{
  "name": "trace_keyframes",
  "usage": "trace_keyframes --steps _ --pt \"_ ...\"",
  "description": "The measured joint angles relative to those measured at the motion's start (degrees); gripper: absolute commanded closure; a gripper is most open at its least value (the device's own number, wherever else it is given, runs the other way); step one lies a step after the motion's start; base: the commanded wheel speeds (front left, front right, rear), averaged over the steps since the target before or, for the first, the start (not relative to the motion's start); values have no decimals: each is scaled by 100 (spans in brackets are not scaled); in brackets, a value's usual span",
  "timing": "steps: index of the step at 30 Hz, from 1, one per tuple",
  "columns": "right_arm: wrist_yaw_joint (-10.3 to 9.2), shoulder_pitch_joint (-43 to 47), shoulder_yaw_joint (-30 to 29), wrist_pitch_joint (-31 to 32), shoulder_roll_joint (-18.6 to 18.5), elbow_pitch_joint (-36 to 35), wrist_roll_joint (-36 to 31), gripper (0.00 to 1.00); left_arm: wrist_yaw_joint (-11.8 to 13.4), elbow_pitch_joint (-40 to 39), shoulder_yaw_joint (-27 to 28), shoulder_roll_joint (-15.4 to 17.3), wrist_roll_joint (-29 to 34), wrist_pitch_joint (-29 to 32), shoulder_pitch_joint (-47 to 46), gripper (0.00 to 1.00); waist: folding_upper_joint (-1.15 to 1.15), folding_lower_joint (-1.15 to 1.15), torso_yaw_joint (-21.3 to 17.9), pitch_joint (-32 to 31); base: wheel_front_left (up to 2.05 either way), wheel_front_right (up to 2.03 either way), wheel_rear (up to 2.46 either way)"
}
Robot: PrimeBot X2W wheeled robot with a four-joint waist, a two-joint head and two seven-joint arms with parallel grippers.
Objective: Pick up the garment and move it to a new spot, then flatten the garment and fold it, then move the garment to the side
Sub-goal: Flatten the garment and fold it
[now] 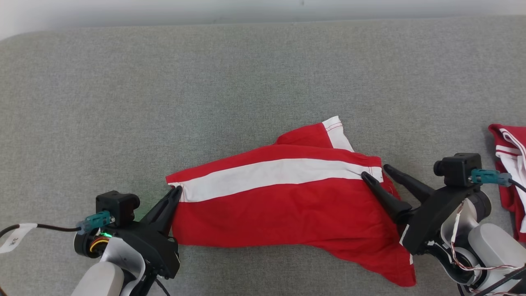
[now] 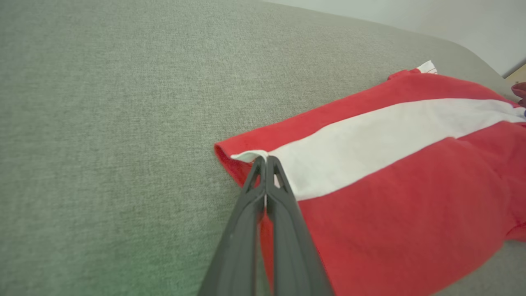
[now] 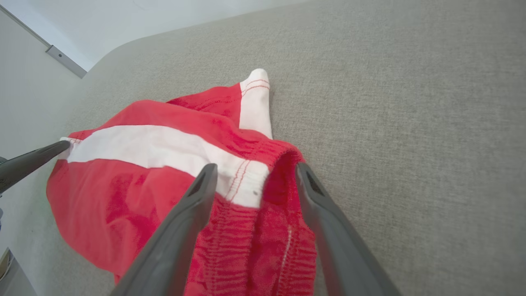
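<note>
The garment (image 1: 287,205) is a pair of red shorts with a white side stripe, spread across the grey surface at centre. My left gripper (image 1: 177,190) is shut on its left hem, where the white stripe ends; in the left wrist view the left gripper (image 2: 264,158) pinches that white edge of the garment (image 2: 390,185). My right gripper (image 1: 374,171) stands open at the elastic waistband on the right. In the right wrist view the right gripper (image 3: 254,166) straddles the bunched waistband of the garment (image 3: 164,164), one finger on each side.
A second red and white garment (image 1: 509,172) lies at the right edge. The grey padded surface (image 1: 205,82) stretches wide behind and to the left. A pale wall runs along its far edge.
</note>
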Motion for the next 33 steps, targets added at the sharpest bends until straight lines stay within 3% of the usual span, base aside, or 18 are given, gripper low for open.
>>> trace_keyframes --steps 1,2,11,22,33 --pt "0 -37 92 -19 -29 0 51 67 0 14 -5 0 0 -16 -8 100 0 0 12 14 0 0 0" --pt "0 -80 164 -31 -66 3 103 100 1 21 -10 -1 0 -18 -20 100 0 0 22 26 0 0 0" --pt "0 -301 298 -745 -292 -104 257 100 87 -155 133 15 -7 -236 -116 100 0 0 3 -14 0 0 0" --pt "0 -438 -512 -1596 -348 -669 -111 100 436 -1421 521 214 -2 -421 -223 100 0 -1 -81 -375 0 0 0" --pt "2 -308 -1524 -1615 -31 -1573 -754 100 896 -2803 781 353 212 -254 -409 100 0 -1 -177 -801 0 0 0"
